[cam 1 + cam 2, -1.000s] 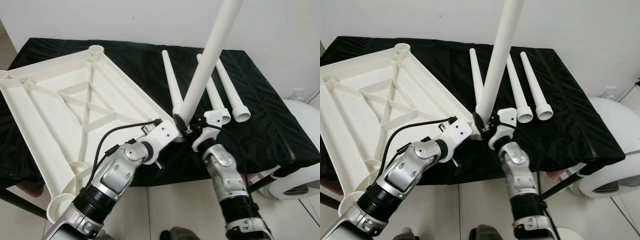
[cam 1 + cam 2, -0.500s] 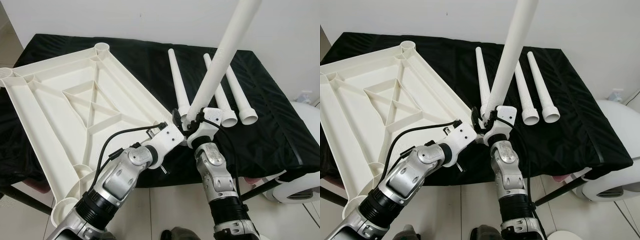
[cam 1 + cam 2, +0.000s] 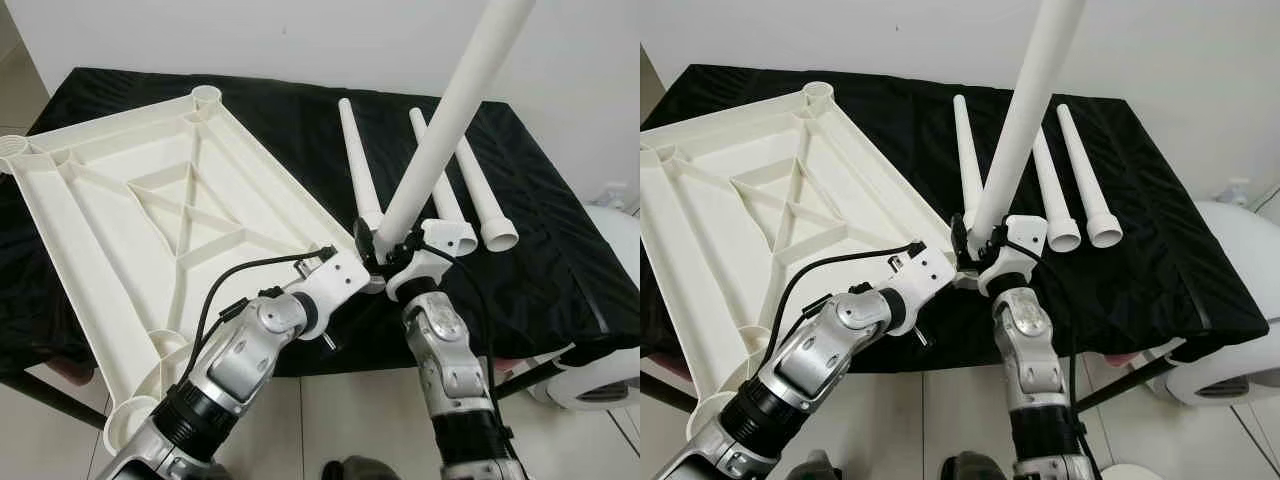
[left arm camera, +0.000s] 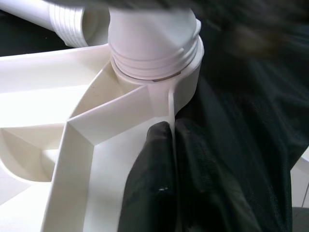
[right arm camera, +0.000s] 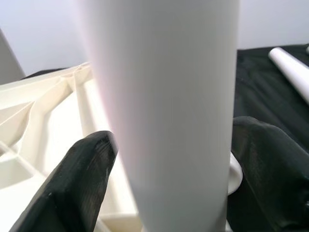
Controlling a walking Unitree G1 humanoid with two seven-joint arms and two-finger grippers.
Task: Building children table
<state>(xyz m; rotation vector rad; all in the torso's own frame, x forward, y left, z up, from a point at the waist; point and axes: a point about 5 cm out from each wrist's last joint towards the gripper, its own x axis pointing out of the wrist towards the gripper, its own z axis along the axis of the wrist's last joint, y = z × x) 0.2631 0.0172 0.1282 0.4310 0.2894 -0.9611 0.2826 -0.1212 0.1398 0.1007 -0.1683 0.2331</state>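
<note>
Our right claw [image 3: 385, 250] is clamped on the upright table leg [image 3: 447, 115], its threaded foot seated in the corner socket [image 4: 190, 72] directly beyond our left claw [image 4: 166, 145]; that claw pinches the upturned tabletop's [image 3: 130, 215] rim, fingers together; the leg's long axis leans away above both claws.

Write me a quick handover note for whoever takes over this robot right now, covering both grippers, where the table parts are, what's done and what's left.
Right gripper: shut on the upright leg near its base, leg standing in the tabletop's near corner socket.
Left gripper: pinching the tabletop's rim just below that socket, steadying it.
Tabletop: upside down on the black cloth, ribs facing up.
Three spare legs lie side by side on the cloth, to the right of the tabletop.
Done: first leg placed in its socket; threads remain visible above the rim, so it is probably not fully seated.
Left: finish screwing this leg in, then fit the other three.
</note>
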